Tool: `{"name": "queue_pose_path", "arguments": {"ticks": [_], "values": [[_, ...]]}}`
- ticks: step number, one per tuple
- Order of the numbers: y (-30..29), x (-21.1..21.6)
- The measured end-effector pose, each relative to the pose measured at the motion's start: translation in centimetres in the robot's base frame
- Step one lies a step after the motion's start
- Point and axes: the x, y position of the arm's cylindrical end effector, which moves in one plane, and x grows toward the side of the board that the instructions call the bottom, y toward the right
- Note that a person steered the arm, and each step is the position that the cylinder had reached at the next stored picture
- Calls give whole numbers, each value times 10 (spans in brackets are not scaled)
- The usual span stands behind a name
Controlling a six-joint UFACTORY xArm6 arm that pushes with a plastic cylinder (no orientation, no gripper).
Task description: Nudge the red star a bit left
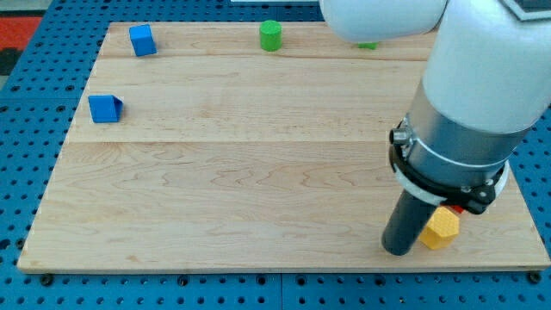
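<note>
My tip [398,251] rests on the wooden board [241,172] near the view's bottom right. A yellow hexagonal block [441,229] sits right beside the tip, on its right. A sliver of red [457,209] shows just above the yellow block, under the arm's collar; its shape cannot be made out. The arm's white and grey body covers the board's right side.
A blue cube [142,40] sits at the top left, a blue block [105,108] lower on the left edge. A green cylinder [271,35] stands at the top middle. A bit of another green block [368,45] shows under the arm.
</note>
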Motion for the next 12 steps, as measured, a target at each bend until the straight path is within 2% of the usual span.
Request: {"name": "queue_pose_path", "arguments": {"ticks": [1,3,4,6,8,12], "values": [[33,2],[45,3],[59,17],[143,20],[172,8],[177,5]]}}
